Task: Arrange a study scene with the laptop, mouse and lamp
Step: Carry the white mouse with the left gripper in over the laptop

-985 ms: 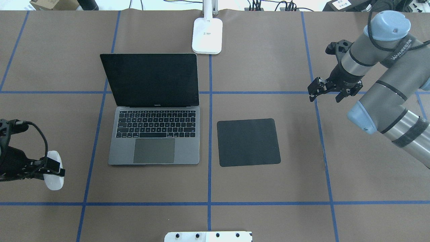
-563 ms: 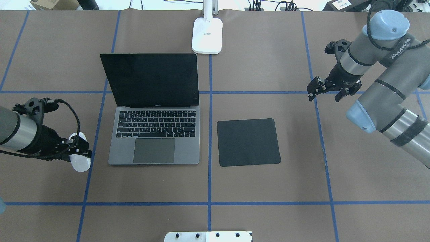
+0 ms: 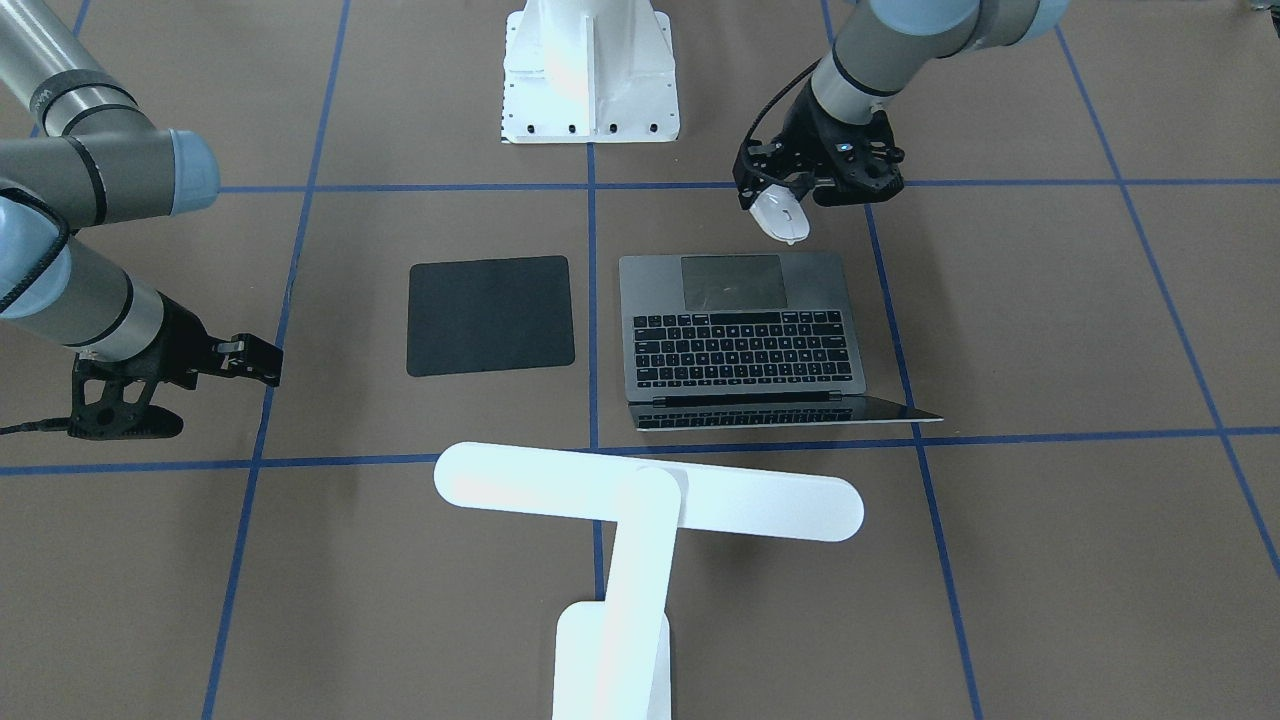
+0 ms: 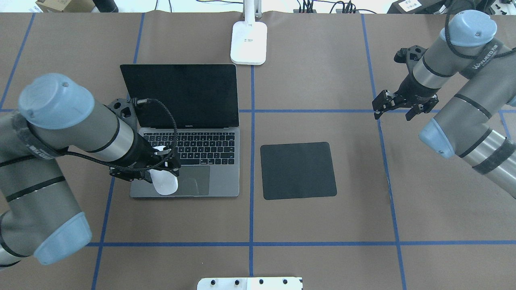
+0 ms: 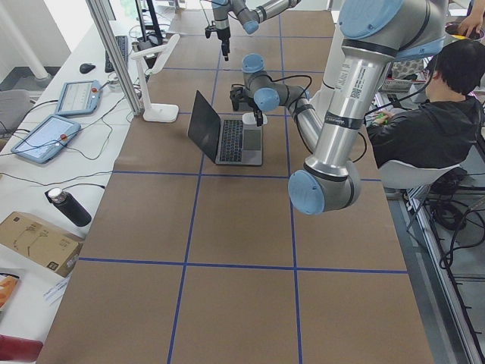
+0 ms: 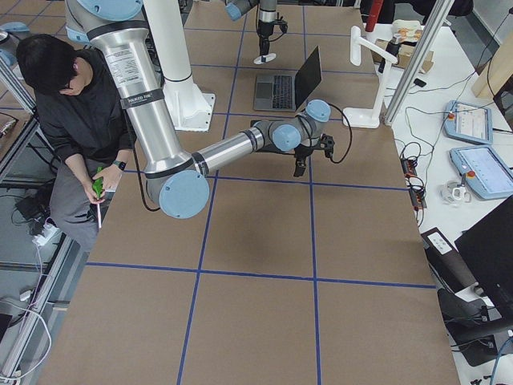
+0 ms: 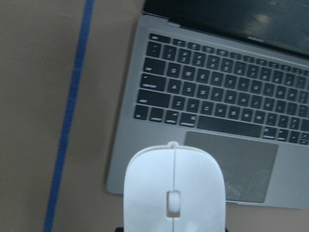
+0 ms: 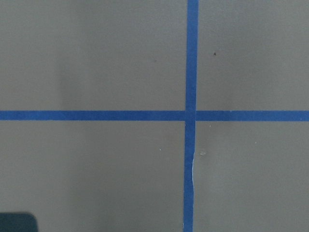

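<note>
The open grey laptop (image 4: 201, 149) sits left of the table's middle; it also shows in the front view (image 3: 740, 340) and the left wrist view (image 7: 217, 96). My left gripper (image 4: 163, 166) is shut on the white mouse (image 4: 164, 184) and holds it above the laptop's front left corner, over the palm rest. The mouse also shows in the front view (image 3: 781, 216) and fills the bottom of the left wrist view (image 7: 174, 193). The white lamp stands behind the laptop, its base (image 4: 248, 42) at the far edge and its bar head (image 3: 650, 495) level. My right gripper (image 4: 397, 106) is open and empty above the table at the right.
A flat black mousepad (image 4: 298, 170) lies right of the laptop. The white bolted pedestal (image 4: 250, 283) is at the near edge. A seated person (image 5: 447, 91) is beside the table on the robot's side. Blue tape lines (image 8: 191, 116) cross the brown table cover.
My left arm has carried the mouse rightward from the table's left edge to over the laptop's front left corner. The right arm has shifted only slightly.
</note>
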Action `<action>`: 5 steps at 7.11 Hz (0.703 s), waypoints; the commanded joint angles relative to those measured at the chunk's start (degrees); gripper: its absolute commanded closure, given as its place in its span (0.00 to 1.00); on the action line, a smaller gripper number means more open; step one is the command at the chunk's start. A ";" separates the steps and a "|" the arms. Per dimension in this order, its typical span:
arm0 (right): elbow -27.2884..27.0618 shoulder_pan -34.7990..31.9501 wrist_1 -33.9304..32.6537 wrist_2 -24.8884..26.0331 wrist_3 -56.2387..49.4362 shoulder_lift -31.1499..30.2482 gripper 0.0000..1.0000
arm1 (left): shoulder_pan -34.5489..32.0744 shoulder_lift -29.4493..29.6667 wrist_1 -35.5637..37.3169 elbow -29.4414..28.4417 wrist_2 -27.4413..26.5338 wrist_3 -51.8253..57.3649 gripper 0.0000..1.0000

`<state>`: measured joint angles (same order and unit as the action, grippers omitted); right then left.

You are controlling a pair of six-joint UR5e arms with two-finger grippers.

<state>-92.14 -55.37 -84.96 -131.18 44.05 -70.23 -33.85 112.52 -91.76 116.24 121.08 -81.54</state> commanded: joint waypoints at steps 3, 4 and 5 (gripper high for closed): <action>0.73 -9.82 -1.34 0.05 -15.09 -6.13 0.01 | 6.07 16.11 0.88 -14.24 -6.46 -6.43 0.75; 0.65 -11.94 -4.48 0.05 -20.10 -6.50 0.01 | 6.08 19.46 0.79 -17.76 -6.47 -7.83 0.75; 0.47 -14.57 -7.56 0.05 -25.80 -7.37 0.01 | 6.17 22.45 0.79 -21.37 -6.47 -7.84 0.75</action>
<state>-91.55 -66.79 -89.05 -131.13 25.01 -76.52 -27.97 130.98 -90.94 99.38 114.85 -88.80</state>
